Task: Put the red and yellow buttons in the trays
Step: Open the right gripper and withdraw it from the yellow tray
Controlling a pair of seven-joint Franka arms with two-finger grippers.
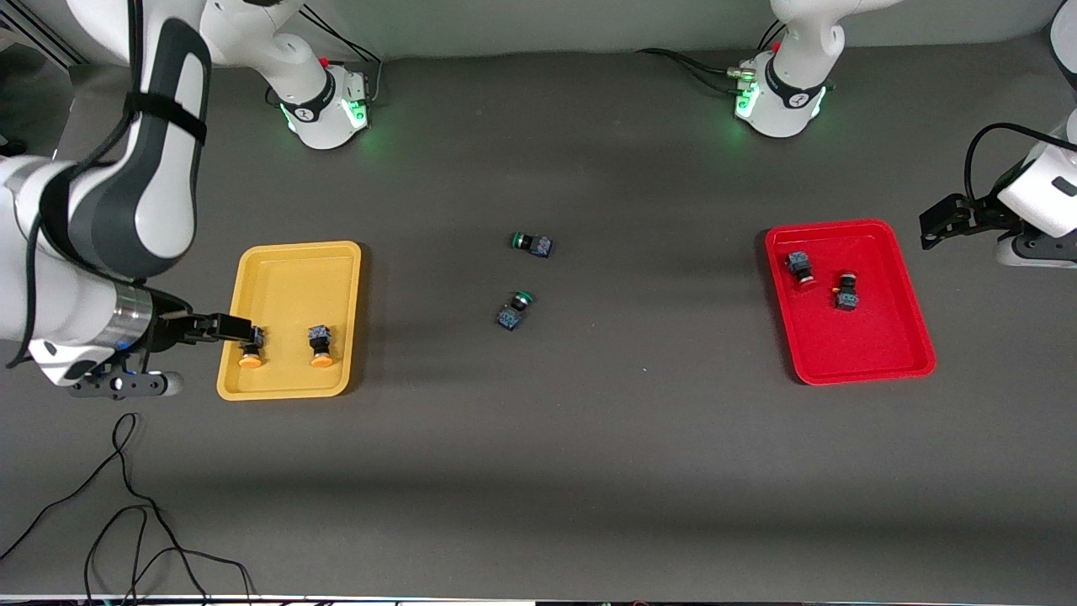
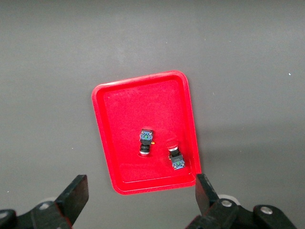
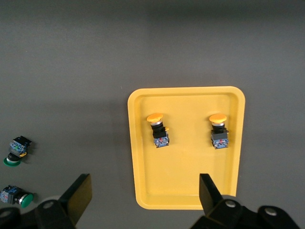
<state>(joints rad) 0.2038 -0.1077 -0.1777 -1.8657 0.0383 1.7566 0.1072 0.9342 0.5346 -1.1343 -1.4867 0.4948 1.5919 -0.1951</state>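
both yellow buttons (image 1: pixel 250 360) (image 1: pixel 320 359) lie in yellow tray (image 1: pixel 290 269), at nine o'clock; red buttons (image 1: pixel 800 268) (image 1: pixel 846 292) in red tray (image 1: pixel 875 353), at three. right gripper (image 1: pixel 244 332), left gripper (image 1: pixel 934 220): fingers apart.

The mustard-yellow rectangular plastic tray (image 3: pixel 183 191) and bright red rectangular plastic tray (image 2: pixel 114 107) look smooth and slightly glossy. Beneath both trays, the dark grey table surface (image 1: pixel 589 438) appears matt.

Front cam high, faces bases; wrist cams look down on trays (image 1: pixel 252 269).
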